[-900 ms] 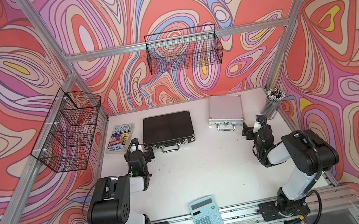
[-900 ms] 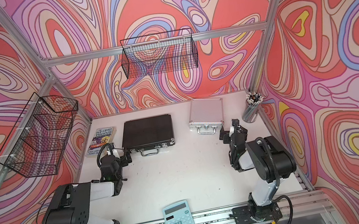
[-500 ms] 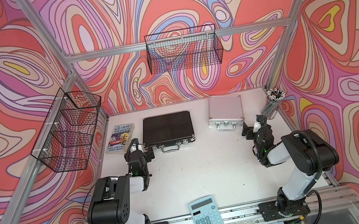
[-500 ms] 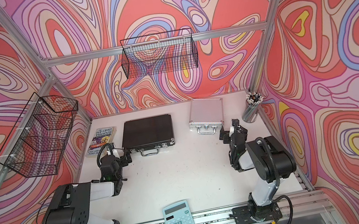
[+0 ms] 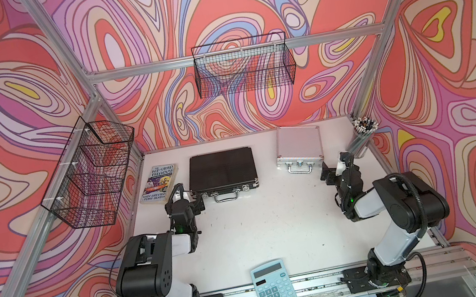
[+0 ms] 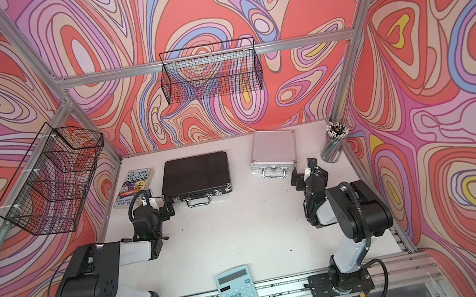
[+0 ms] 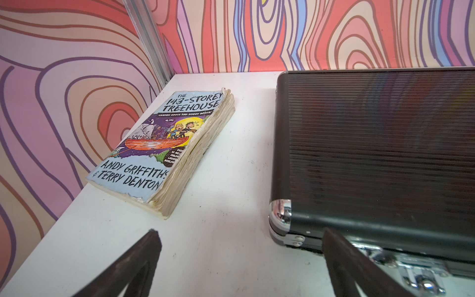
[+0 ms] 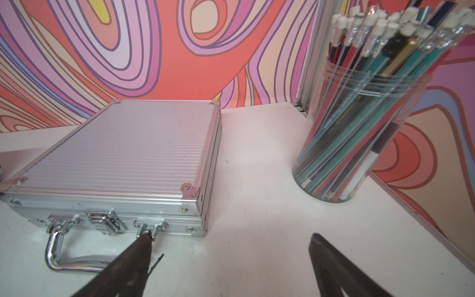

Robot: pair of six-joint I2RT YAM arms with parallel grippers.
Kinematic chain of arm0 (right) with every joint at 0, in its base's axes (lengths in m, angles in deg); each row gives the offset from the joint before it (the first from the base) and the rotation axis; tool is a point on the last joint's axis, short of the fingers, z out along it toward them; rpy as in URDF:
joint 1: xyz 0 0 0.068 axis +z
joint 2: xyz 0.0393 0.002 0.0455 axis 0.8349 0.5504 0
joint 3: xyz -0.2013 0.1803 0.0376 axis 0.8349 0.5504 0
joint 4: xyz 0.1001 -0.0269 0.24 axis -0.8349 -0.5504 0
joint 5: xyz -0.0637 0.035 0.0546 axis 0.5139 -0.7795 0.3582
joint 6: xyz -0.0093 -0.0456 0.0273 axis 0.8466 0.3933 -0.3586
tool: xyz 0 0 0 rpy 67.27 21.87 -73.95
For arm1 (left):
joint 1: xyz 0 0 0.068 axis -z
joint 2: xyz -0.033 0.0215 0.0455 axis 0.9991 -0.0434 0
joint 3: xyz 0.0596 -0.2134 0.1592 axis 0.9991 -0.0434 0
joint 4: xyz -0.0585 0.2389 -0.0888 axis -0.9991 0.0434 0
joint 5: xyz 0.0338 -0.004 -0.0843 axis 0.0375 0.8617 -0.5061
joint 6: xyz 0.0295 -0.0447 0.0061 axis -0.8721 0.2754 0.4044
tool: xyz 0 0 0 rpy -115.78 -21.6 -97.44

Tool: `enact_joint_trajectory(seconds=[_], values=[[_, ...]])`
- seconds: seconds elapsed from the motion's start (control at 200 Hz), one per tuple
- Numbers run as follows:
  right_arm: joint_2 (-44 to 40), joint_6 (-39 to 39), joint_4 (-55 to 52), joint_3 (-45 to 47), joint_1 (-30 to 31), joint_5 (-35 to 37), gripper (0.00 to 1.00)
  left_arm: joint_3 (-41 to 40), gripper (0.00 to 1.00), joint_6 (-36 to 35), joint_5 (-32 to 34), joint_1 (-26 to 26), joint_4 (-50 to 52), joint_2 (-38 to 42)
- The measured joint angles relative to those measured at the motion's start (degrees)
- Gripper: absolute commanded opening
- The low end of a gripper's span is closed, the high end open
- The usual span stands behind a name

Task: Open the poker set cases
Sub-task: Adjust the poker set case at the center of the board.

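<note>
Both poker set cases lie shut at the back of the white table. The larger black case [image 5: 220,169] [image 6: 194,171] [image 7: 372,141] has its handle and latches [image 7: 421,277] facing the arms. My left gripper [image 5: 187,194] [image 6: 158,201] [image 7: 240,231] stands open just off its front left corner, holding nothing. The smaller silver case [image 5: 299,145] [image 6: 274,147] [image 8: 123,151] shows a centre latch [image 8: 106,221] and a metal handle [image 8: 55,252]. My right gripper [image 5: 334,165] [image 6: 303,172] [image 8: 230,234] is open beside its front right corner, one fingertip close to the handle's hinge.
A paperback book [image 5: 159,183] [image 7: 164,144] lies left of the black case by the wall. A clear cup of pencils [image 5: 362,137] [image 8: 359,133] stands right of the silver case. A light-blue calculator [image 5: 274,286] rests at the front edge. Wire baskets [image 5: 243,65] hang on the walls.
</note>
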Motion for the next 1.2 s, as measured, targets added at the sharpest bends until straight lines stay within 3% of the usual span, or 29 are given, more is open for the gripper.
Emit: enact_joint_trajectory(seconds=[0.506, 0.941, 1.111, 1.202], values=[[0.0, 0.0, 0.0, 0.0, 0.0, -0.1, 0.98, 0.0, 1.0, 0.0, 0.0, 0.0, 0.0, 0.0], [0.0, 0.0, -0.3, -0.2, 0.0, -0.2, 0.82, -2.3, 0.91, 0.1, 1.4, 0.0, -1.1, 1.9], [-3.9, 0.0, -9.3, -3.6, 0.0, -0.4, 0.8, -5.2, 0.91, 0.0, 3.7, 1.0, -2.1, 3.8], [-7.9, -0.4, -14.3, -5.7, 0.0, -0.7, 0.78, -4.3, 0.91, 0.0, 4.7, 1.5, 3.3, 9.7]])
